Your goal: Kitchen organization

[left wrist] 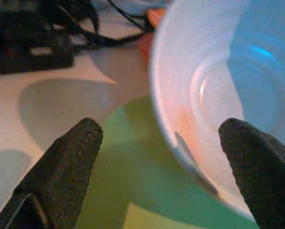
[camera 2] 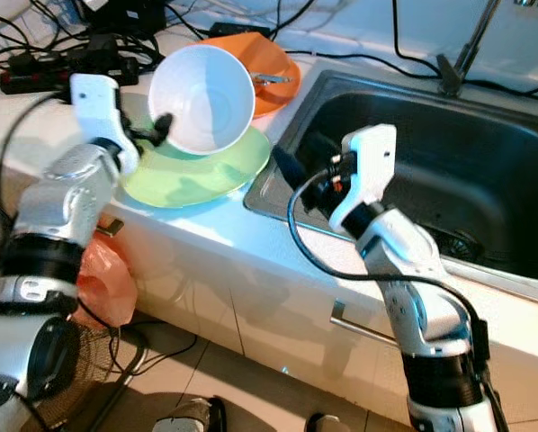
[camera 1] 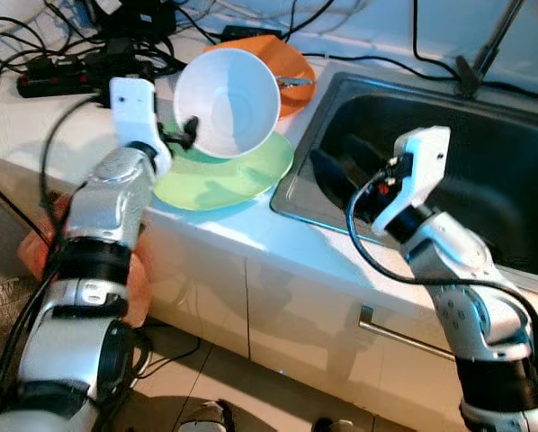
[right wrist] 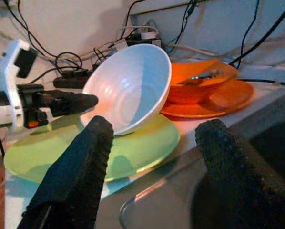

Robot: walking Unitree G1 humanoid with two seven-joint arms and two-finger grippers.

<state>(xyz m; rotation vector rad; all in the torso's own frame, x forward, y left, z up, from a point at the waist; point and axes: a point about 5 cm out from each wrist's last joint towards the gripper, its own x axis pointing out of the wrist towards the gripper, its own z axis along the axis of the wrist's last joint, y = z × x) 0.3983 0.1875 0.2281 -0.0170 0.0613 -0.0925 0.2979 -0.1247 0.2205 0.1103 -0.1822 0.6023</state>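
A white bowl (camera 1: 228, 101) stands tipped up on its lower edge on a green plate (camera 1: 224, 184), its opening facing me. My left gripper (camera 1: 181, 133) is at the bowl's left rim. In the left wrist view its fingers (left wrist: 66, 162) are spread wide, open, and the bowl's rim (left wrist: 180, 148) passes between them without being pinched. My right gripper (camera 2: 296, 160) hovers open over the near left corner of the steel sink (camera 1: 485, 171). It points at the bowl (right wrist: 128, 90) and holds nothing.
Behind the bowl, an orange plate (camera 1: 296, 67) carries an orange bowl and a spoon. A power strip (camera 1: 58, 83) and tangled cables lie at the back left of the white counter. The faucet base (camera 1: 471, 76) stands behind the sink. An orange bag (camera 2: 103, 279) hangs from the cabinet handle.
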